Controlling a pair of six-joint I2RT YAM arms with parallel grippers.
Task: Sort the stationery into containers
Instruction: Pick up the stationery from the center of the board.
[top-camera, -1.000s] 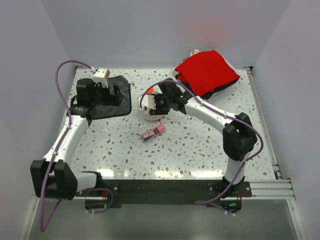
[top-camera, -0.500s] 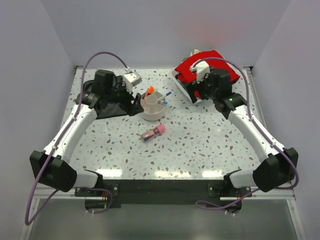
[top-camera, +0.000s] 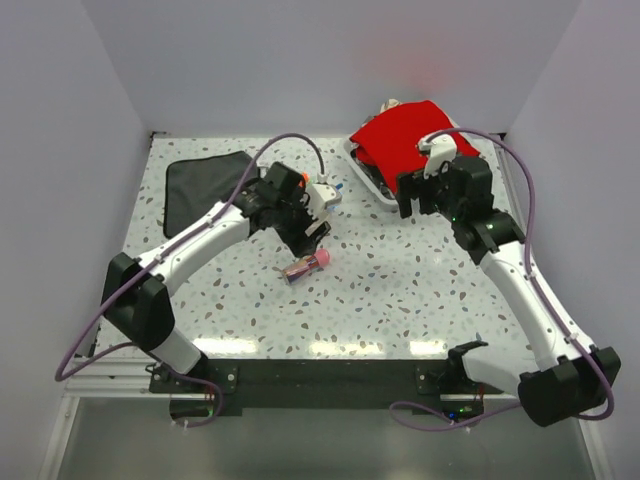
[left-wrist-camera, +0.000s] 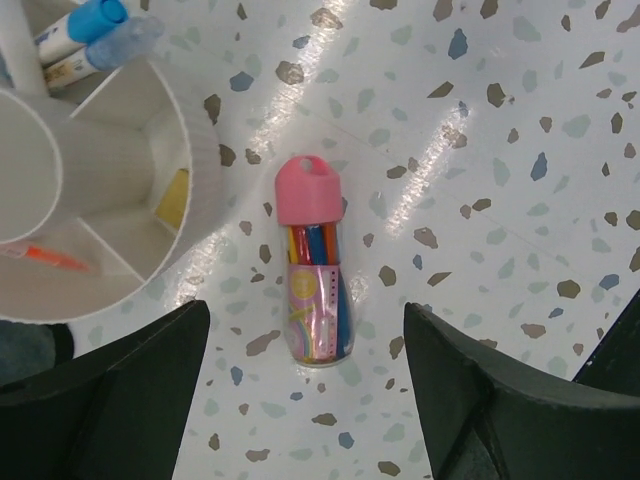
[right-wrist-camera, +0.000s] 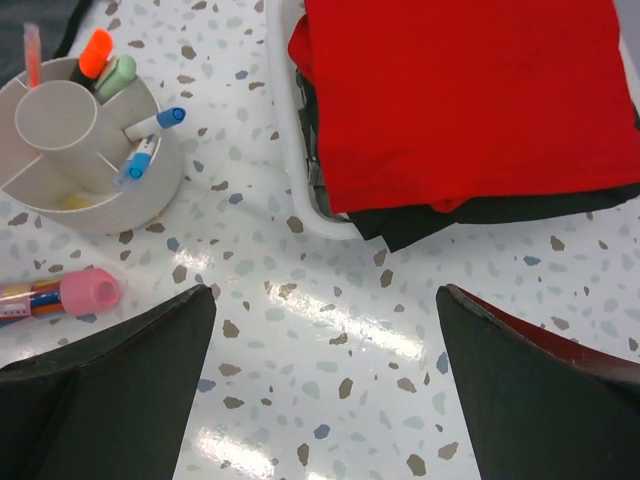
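One bowl (left-wrist-camera: 200, 180), seemingly under left gripper (left-wrist-camera: 305, 310) — pink-capped tube (left-wrist-camera: 315, 270) beside, tray (right-wrist-camera: 300, 218) near

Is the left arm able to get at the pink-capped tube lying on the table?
Probably yes. The left gripper hangs open right above the pink-capped tube, which lies flat and uncovered between its fingers. The bowl sits close beside it, so one finger has little room.

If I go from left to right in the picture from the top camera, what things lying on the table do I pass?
black cloth → pink-capped stick → white tray with the red cloth on it
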